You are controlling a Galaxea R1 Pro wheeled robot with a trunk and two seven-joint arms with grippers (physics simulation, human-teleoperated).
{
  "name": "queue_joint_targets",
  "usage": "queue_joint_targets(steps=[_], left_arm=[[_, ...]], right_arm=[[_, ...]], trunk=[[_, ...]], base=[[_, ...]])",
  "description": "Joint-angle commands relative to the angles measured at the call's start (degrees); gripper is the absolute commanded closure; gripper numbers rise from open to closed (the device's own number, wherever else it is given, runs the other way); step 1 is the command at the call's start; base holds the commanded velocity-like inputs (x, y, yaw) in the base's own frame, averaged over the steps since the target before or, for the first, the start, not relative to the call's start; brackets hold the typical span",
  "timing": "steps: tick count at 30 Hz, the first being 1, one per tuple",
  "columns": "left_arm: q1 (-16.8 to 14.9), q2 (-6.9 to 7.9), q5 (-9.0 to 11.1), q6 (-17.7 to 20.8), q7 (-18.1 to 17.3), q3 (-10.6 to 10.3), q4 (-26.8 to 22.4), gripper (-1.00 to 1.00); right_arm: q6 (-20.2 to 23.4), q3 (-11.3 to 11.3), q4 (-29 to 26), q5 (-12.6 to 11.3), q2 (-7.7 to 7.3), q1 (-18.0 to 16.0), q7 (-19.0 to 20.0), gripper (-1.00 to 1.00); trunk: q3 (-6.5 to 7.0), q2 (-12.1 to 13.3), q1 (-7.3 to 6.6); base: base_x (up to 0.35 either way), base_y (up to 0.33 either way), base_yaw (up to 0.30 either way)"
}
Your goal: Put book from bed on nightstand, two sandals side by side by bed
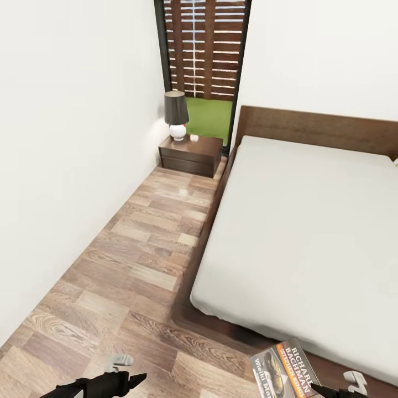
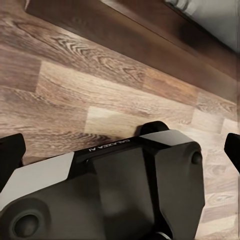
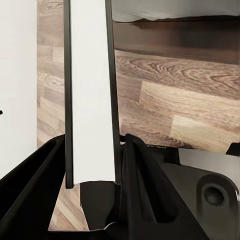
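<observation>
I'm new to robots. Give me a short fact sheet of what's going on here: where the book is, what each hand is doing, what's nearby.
book: held edge-on in the right hand, off the mattress
left hand: holds nothing, over the floor
bed: mattress bare
nightstand: in the far corner by the window, lamp on top
sandals: not seen

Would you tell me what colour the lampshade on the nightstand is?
Dark grey, nearly black lampshade; head view shows it best.

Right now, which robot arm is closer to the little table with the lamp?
Left. The left tool hangs over the floor strip that leads to the nightstand. The right tool, gripping the book, sits further over by the bed corner.
</observation>
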Motion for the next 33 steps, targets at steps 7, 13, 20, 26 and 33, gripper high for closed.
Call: queue_joint_targets(steps=[7, 13, 20, 26, 33], left_arm=[[-0.03, -0.26, -0.63, -0.16, -0.03, 0.40, 0.03, -1.00], [-0.01, -0.55, -0.61, -0.21, 0.02, 0.39, 0.03, -1.00], [0.16, -1.35, -0.55, -0.29, 0.03, 0.45, 0.03, -1.00], [0.39, -1.41, -0.54, -0.31, 0.03, 0.47, 0.03, -1.00], [0.47, -1.45, -0.58, -0.37, 0.09, 0.41, 0.03, -1.00]], right_arm=[[0.55, 0.28, 0.04, -0.60, -0.06, -0.04, 0.03, 1.00], [0.55, 0.32, 0.07, -0.55, -0.06, -0.04, -0.01, 1.00], [0.55, 0.33, 0.12, -0.52, -0.06, -0.04, 0.02, 1.00], [0.55, 0.31, 1.07, -0.55, -0.06, -0.04, 0.03, 1.00], [0.55, 0.33, 1.26, -0.52, 0.00, -0.04, -0.14, 1.00]], trunk=[[0.59, -0.06, 0.02], [1.15, -0.06, 0.02], [1.80, -0.06, 0.02], [2.36, -0.06, 0.02], [3.01, -0.06, 0.02]], base=[[0.000, 0.000, 0.000], [0.000, 0.000, 0.000], [0.000, 0.000, 0.000], [0.000, 0.000, 0.000], [0.000, 0.000, 0.000]])
